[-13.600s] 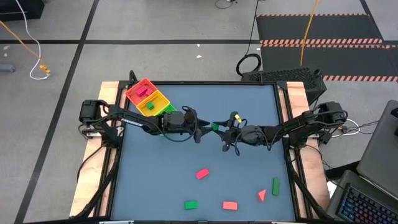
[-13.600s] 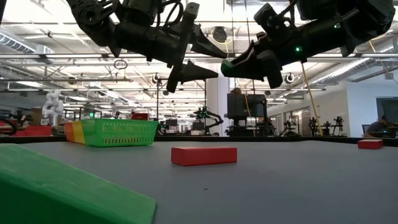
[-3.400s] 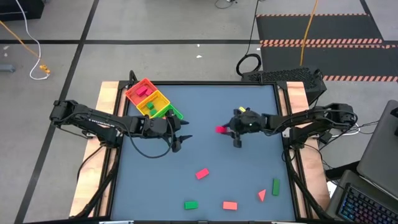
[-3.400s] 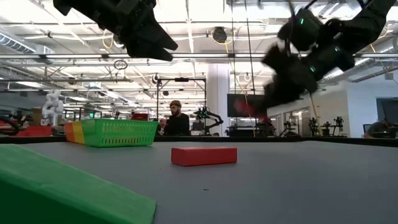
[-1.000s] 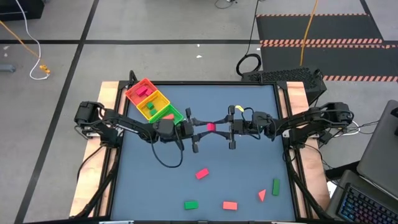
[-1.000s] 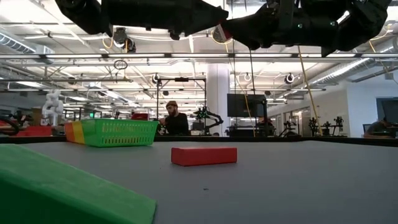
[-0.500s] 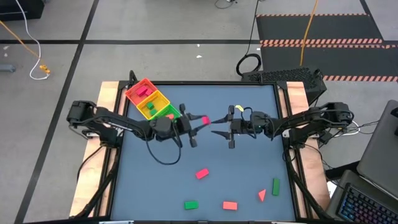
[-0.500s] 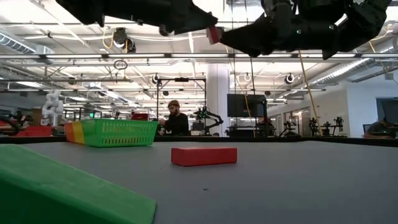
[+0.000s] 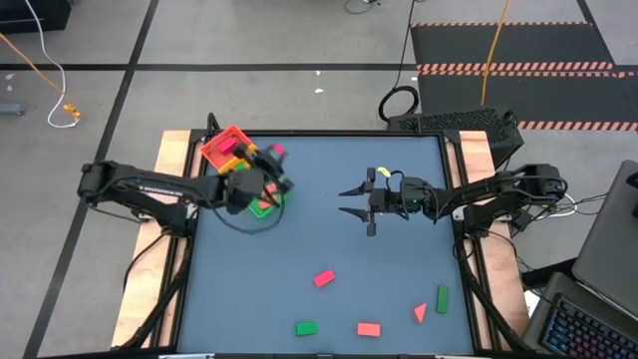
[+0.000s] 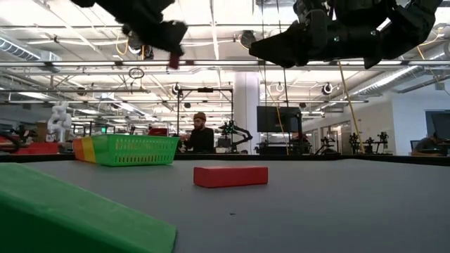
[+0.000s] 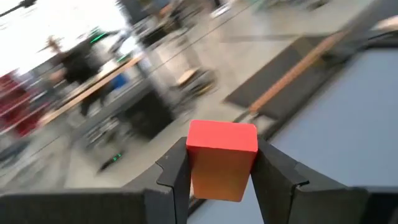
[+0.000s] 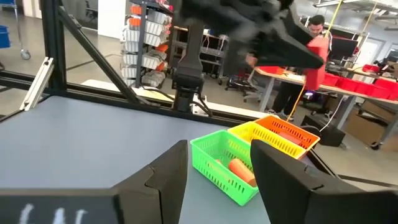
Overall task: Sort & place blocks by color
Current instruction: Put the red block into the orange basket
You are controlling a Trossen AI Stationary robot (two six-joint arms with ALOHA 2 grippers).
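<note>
Since 0.5 s ago, left end effector (image 11: 221, 180) carried 1 red block (image 11: 222, 158) up beside tray (image 9: 221, 147), clamped on flat sides; light, rigid. Right end effector (image 9: 351, 199) gapes empty.

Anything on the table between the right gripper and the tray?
No. In the high view the blue table is bare between the open right gripper and the tray; the left gripper holds a red block up beside the tray.

Four cameras: one overhead, one at table height, one on each wrist.

High view looks down at a slant on the whole table (image 9: 329, 239); low view skims level across it into the room, close behind a green block (image 10: 70, 218). Right wrist view faces the three-compartment tray (image 12: 249, 152), shared with the high and low views; left wrist view looks off-table.
</note>
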